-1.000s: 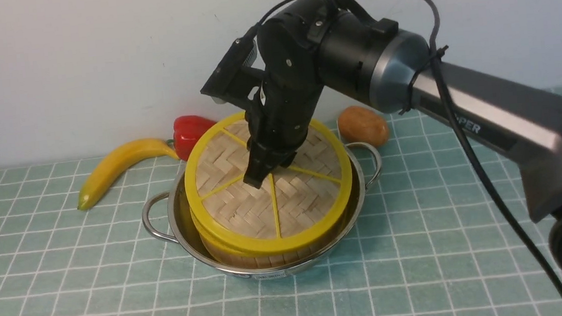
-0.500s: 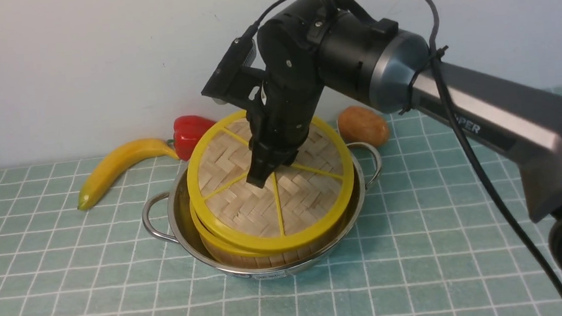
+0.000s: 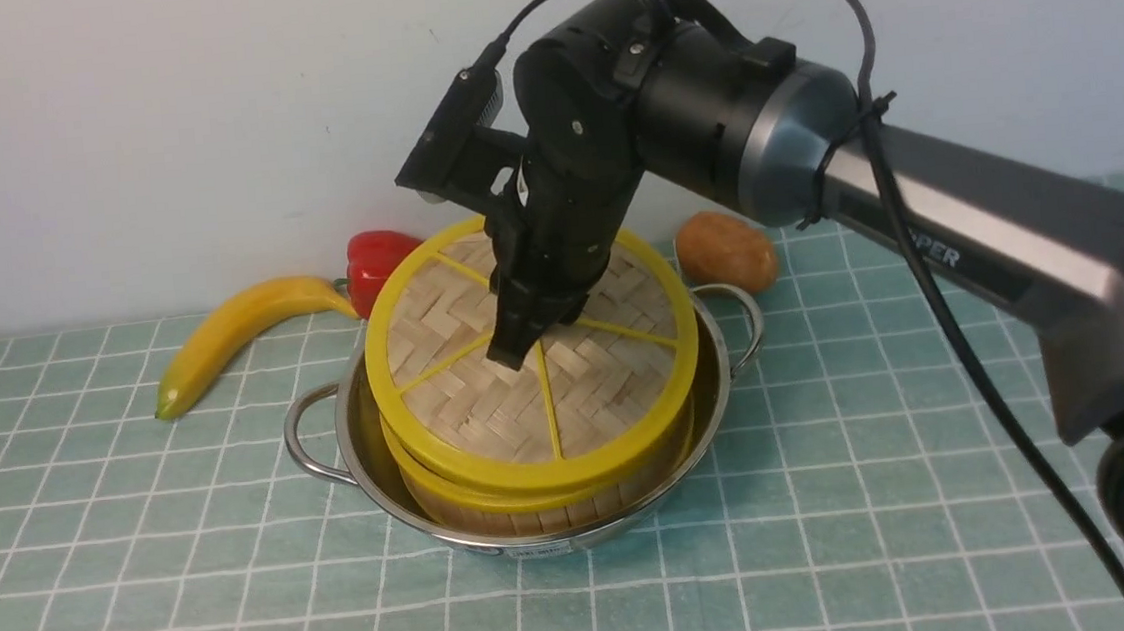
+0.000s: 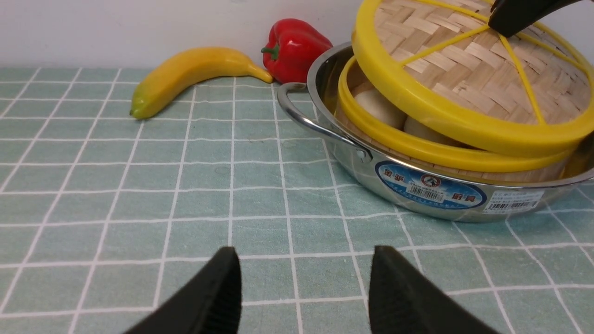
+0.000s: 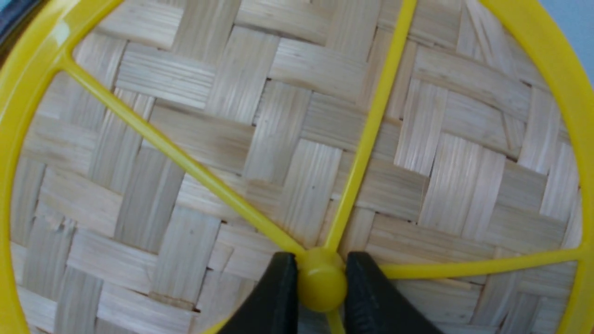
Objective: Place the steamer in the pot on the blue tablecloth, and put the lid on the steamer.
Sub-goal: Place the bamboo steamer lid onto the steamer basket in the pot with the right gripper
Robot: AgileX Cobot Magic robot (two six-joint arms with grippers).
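Observation:
The steel pot (image 3: pixel 317 453) stands on the blue tablecloth (image 3: pixel 837 494) with the steamer (image 3: pixel 497 509) inside it. Pale buns (image 4: pixel 378 106) show under the steamer's yellow rim (image 4: pixel 417 149). The woven lid (image 3: pixel 467 383) hovers tilted just over the steamer, its near-left edge lifted, leaving a gap. My right gripper (image 3: pixel 524 344) comes down from above and is shut on the lid's yellow centre knob (image 5: pixel 321 283). Low over the cloth, in front and to the left of the pot (image 4: pixel 431 190), my left gripper (image 4: pixel 304 260) is open and holds nothing.
A banana (image 3: pixel 232 331), a red pepper (image 3: pixel 379 260) and a potato (image 3: pixel 725 250) lie behind the pot along the white wall. The pot's loop handles (image 3: pixel 738 327) stick out left and right. The right arm stretches across the right side of the table.
The right gripper has held the lid nearly in place over the steamer, still tilted. The left gripper has not moved.

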